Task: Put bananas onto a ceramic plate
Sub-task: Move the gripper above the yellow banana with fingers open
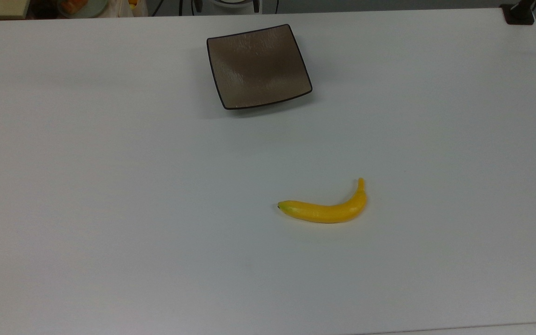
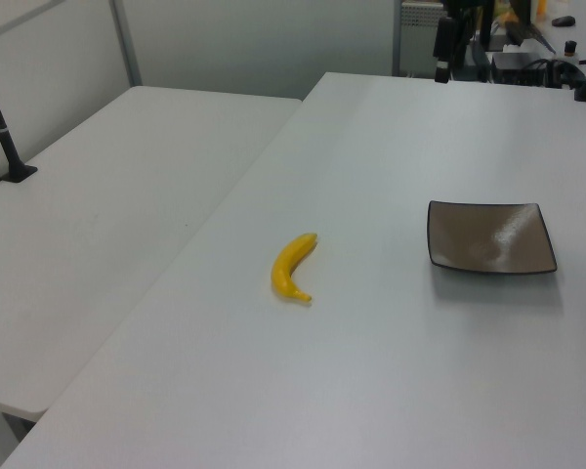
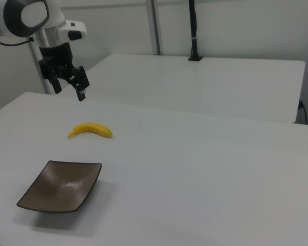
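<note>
A single yellow banana lies flat on the white table, well apart from the square brown plate, which holds nothing. In the top view the plate sits near the upper edge of the table, slightly turned so its corners point off-axis, and the banana rests lower and toward the top view's right, its curve bowing downward, its greenish dark-tipped end pointing to the top view's left and its thin stem rising at the top view's right. In the left view the banana lies near the middle of the table with the plate off to the left view's right, bare table between them. In the right view the plate is nearest the camera at the right view's lower left, and the banana lies beyond it. The gripper hangs in the air above the table's far edge at the right view's upper left, beyond the banana and touching nothing; its black fingers point downward and hold nothing, and they stand wide apart. A second white table stands just beside the first, with a black post mounted on its far side
</note>
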Controlling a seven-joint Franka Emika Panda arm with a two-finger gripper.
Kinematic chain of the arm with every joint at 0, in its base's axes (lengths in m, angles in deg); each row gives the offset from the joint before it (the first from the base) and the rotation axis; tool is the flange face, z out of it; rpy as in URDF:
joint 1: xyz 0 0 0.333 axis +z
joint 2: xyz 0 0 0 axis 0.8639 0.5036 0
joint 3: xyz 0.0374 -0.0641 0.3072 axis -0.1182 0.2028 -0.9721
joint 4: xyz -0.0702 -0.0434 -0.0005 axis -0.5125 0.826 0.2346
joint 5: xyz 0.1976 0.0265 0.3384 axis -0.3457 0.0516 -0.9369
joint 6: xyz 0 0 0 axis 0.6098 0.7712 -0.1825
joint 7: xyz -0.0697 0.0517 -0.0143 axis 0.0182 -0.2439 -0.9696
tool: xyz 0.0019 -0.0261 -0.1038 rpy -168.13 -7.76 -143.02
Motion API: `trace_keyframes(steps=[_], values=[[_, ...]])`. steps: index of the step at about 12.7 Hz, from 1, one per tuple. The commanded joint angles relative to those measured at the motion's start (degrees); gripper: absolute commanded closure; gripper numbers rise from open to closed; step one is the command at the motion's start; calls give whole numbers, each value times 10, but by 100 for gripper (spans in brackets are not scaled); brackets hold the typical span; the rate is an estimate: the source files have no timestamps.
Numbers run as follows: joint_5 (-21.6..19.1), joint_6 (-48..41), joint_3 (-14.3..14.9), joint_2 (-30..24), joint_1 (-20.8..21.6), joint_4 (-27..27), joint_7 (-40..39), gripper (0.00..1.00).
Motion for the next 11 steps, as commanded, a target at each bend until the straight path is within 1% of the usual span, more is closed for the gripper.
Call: trace_keyframes(steps=[1,9,11], values=[[13,13,-7,-1,3,-11,-4,0],[12,12,-11,7,2,-4,12,0],[12,12,-13,33,3,27,36,0]])
